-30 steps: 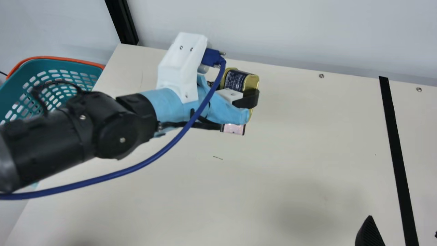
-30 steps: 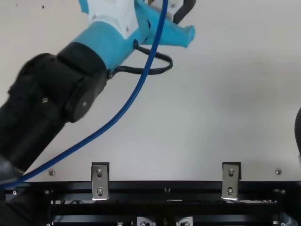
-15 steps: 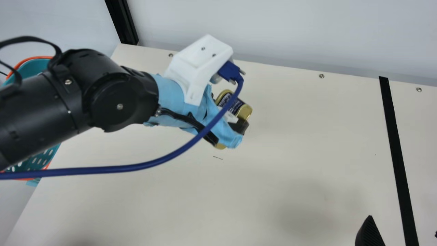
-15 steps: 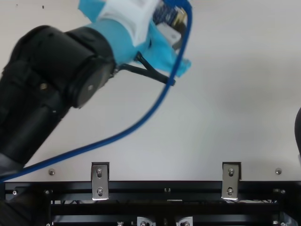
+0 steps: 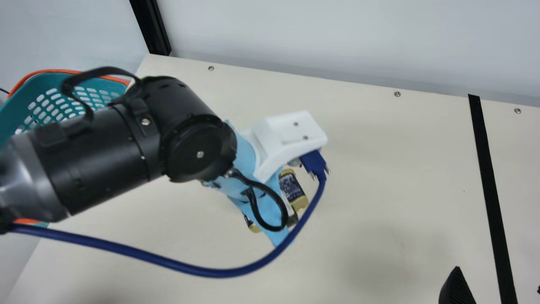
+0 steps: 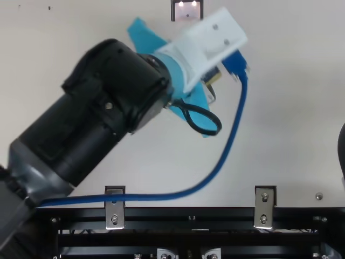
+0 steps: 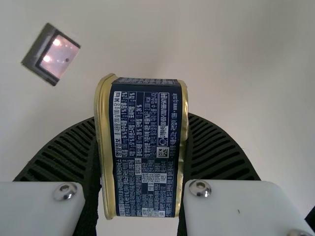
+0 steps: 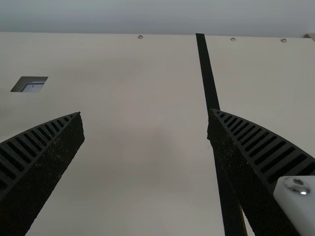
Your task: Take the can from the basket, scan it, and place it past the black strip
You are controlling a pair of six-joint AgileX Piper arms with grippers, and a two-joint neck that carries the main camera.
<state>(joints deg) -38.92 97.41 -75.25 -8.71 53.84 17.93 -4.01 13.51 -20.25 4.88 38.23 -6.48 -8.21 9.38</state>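
The can (image 5: 292,188) is clamped in the left gripper (image 5: 292,218), above the bench (image 5: 371,181), left of the black strip (image 5: 485,156). Right gripper (image 5: 498,278): fingers apart, at the strip's near part. Basket (image 5: 25,101): well left of the strip.

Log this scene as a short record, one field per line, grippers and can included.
can: navy and gold, between the left gripper's fingers
left gripper: shut on the can
right gripper: open, nothing between its fingers
scan window: lit square set in the tabletop
black strip: on the table, at the main view's right
basket: teal with orange rim, main view's left, partly behind the left arm
placement: can not past the strip
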